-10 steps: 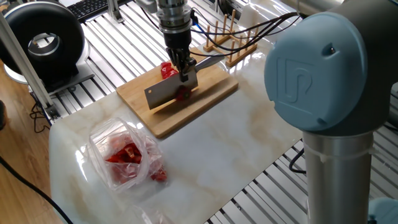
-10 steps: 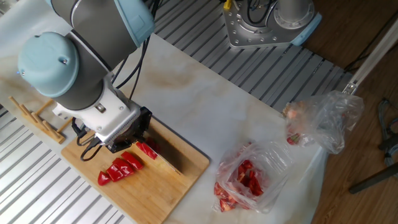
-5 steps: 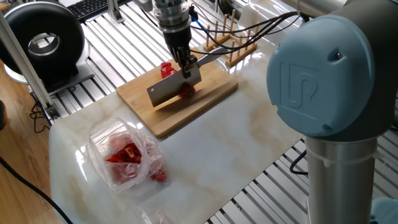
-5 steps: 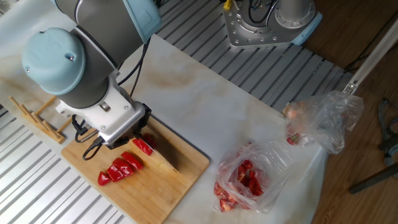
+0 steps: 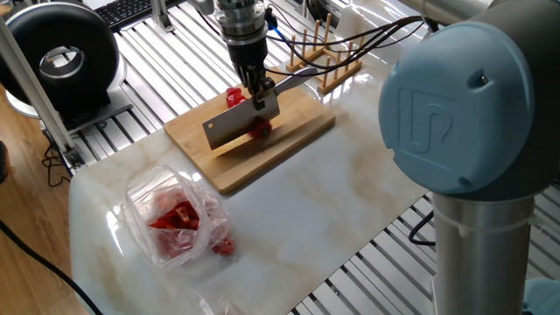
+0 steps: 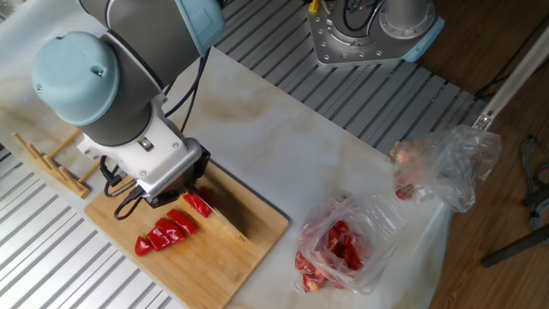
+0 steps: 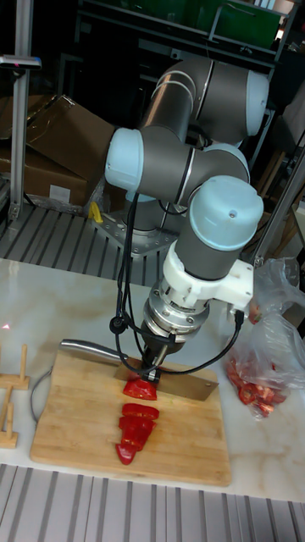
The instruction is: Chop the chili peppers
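Gripper (image 5: pixel 258 94) grasping a cleaver (image 5: pixel 241 124) stands over the wooden cutting board (image 5: pixel 289 136) in one fixed view, blade edge down just above the board, with red chili peppers (image 5: pixel 234 97) just behind the blade and another piece (image 5: pixel 260 129) at its near side. Left of the board lies a plastic bag (image 5: pixel 175 219) holding red pieces. From the other fixed view, cut chili pieces (image 6: pixel 167 233) lie in a row on the board beside the blade. Seen in the tall fixed view, the cleaver (image 7: pixel 161 375) rests against the topmost piece (image 7: pixel 140 389).
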Robot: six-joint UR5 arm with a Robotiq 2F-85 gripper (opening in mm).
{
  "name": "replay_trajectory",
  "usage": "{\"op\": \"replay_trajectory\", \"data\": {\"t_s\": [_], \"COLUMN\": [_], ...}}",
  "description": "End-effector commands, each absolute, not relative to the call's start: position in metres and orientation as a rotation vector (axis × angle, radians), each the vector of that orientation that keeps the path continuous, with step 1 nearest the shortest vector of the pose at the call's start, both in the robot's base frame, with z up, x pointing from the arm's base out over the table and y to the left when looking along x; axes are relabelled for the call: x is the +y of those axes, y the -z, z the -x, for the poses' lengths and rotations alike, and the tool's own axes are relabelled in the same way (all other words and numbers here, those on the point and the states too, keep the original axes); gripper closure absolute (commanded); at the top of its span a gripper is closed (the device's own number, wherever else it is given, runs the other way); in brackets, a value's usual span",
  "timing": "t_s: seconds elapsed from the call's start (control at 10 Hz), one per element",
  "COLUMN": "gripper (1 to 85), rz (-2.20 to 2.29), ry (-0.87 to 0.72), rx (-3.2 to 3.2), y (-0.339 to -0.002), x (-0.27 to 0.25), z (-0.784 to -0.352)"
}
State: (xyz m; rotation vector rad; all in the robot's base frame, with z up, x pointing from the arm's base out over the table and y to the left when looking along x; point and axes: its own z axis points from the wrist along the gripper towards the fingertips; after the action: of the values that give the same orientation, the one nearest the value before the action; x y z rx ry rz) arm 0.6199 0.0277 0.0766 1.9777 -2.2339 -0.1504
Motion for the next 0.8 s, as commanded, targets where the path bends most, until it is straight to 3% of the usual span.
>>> {"op": "replay_trajectory", "data": {"t_s": [0.0,0.7], "gripper": [84.3,84.3], "rz": [-1.983,-2.019], "ry": [0.131,0.116], "rx": [-2.256,-2.250], "y": [-0.070,-0.066], "x": [0.025,0.015], "z": [-0.625,-0.624]}}
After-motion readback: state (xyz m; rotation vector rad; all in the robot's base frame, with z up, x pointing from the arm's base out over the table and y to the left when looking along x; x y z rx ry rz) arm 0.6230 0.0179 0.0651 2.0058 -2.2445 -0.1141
